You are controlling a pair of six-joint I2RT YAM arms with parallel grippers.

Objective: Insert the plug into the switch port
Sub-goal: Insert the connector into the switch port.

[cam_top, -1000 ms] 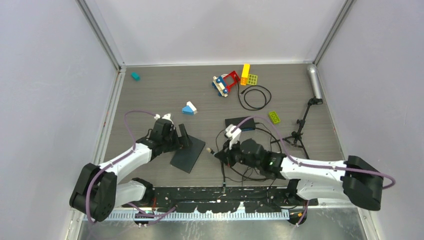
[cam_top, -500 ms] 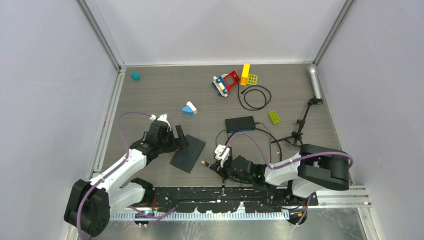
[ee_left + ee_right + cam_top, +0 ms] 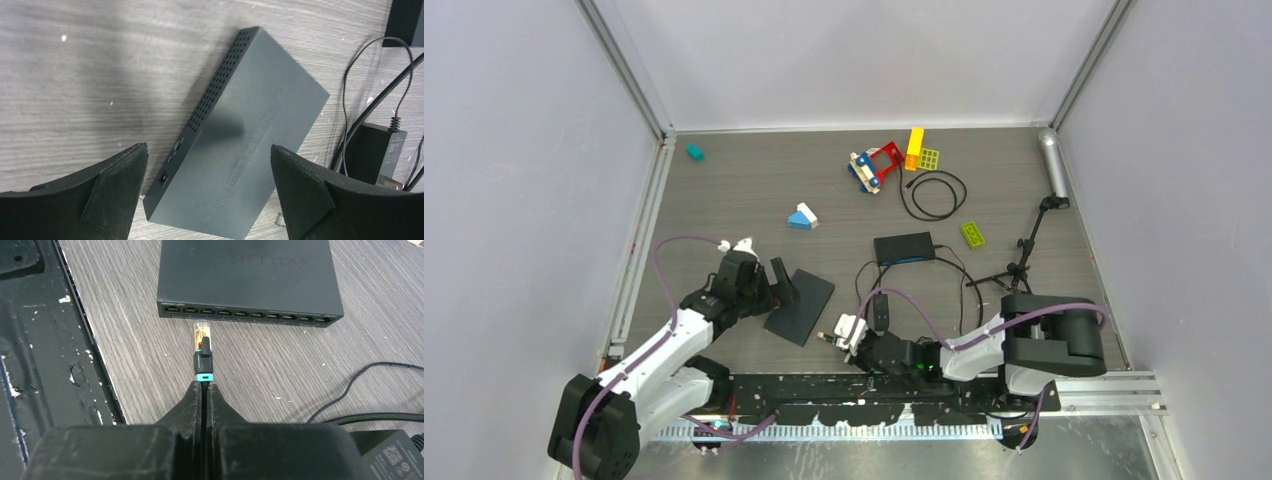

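Observation:
The switch (image 3: 800,306) is a flat dark box lying at an angle on the table. Its row of ports (image 3: 250,315) faces my right gripper. My left gripper (image 3: 208,146) hovers over the switch (image 3: 250,135), open wide, with one finger (image 3: 115,190) off each side and nothing held. Low by the near edge, my right gripper (image 3: 205,386) is shut on the plug (image 3: 202,347), pinching just behind its teal band. The plug's clear tip points at the left-hand ports, a short gap away. From above, the plug (image 3: 824,336) sits just near-right of the switch's corner.
A black power adapter (image 3: 904,247) and loose cables (image 3: 934,195) lie right of the switch. Another black brick (image 3: 395,455) sits beside my right gripper. Toy bricks (image 3: 884,160), a small tripod (image 3: 1024,260) and a silver cylinder (image 3: 1052,160) stand further back. A black rail (image 3: 30,365) runs along the near edge.
My right gripper has carried the plug left and toward the near edge, lining it up in front of the ports. My left gripper has opened wider and drawn back slightly.

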